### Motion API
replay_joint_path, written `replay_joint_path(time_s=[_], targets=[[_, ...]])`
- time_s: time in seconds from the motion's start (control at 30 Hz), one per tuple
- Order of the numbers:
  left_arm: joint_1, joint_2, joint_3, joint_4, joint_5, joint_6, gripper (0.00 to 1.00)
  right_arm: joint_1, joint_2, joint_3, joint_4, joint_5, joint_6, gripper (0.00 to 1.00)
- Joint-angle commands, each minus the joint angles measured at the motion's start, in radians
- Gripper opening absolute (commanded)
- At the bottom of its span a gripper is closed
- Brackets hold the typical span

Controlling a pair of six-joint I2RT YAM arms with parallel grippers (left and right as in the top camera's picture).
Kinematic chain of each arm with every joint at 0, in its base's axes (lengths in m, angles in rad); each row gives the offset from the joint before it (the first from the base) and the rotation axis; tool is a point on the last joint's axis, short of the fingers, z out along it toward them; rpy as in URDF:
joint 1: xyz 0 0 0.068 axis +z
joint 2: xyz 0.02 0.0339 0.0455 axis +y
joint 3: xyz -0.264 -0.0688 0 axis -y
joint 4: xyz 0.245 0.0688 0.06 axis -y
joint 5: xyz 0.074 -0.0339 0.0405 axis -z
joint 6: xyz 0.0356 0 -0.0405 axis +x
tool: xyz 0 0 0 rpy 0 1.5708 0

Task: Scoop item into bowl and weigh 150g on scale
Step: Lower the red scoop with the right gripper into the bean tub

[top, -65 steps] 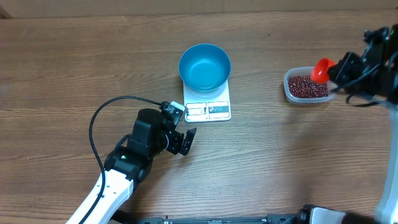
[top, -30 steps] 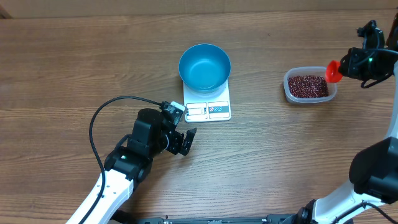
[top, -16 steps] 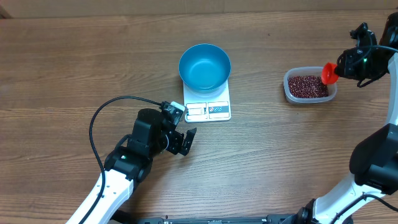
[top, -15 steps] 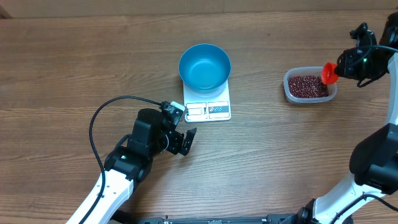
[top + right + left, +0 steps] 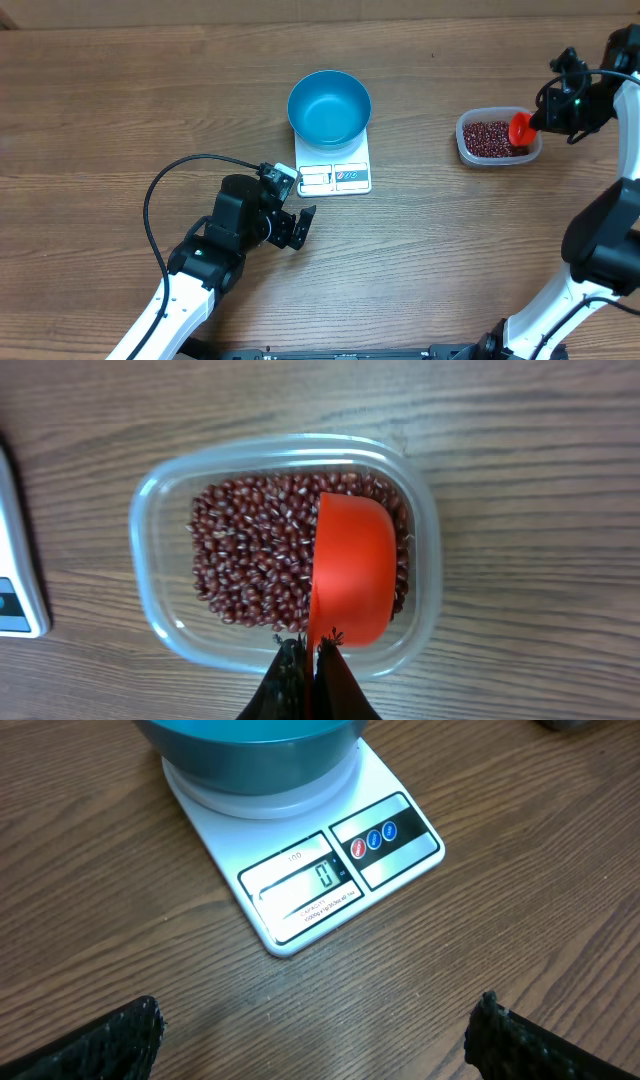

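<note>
The bright blue bowl (image 5: 329, 106) stands empty on the white scale (image 5: 335, 177), whose display (image 5: 325, 874) reads zero. The item, small red-brown beans (image 5: 250, 560), fills a clear tub (image 5: 145, 560) at the right (image 5: 470, 150). My right gripper (image 5: 310, 655) is shut on the thin handle of a red scoop (image 5: 355, 570), which hangs tilted over the right half of the beans (image 5: 490, 138); whether it touches them I cannot tell. My left gripper (image 5: 315, 1035) rests open just in front of the scale (image 5: 340, 870), nothing between its fingers (image 5: 110, 1040).
A black cable (image 5: 160, 185) loops through the air left of the left arm (image 5: 235, 235). The scale's corner (image 5: 15, 590) shows at the left edge of the right wrist view. Bare wooden table (image 5: 430, 250) lies between scale and tub.
My right gripper has carried the red scoop down, closer to the beans. The left arm, bowl and scale have not moved.
</note>
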Motion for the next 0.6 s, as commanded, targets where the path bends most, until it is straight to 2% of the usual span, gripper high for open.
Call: replay_joint_path(time_s=[0.0, 0.57], targets=[[-0.004, -0.002, 0.004, 0.004, 0.012, -0.009, 1.00, 0.006, 0.036, 0.000, -0.003, -0.008, -0.005, 0.04], [-0.004, -0.002, 0.004, 0.003, 0.012, -0.009, 1.00, 0.082, 0.078, -0.024, -0.031, -0.014, 0.053, 0.04]])
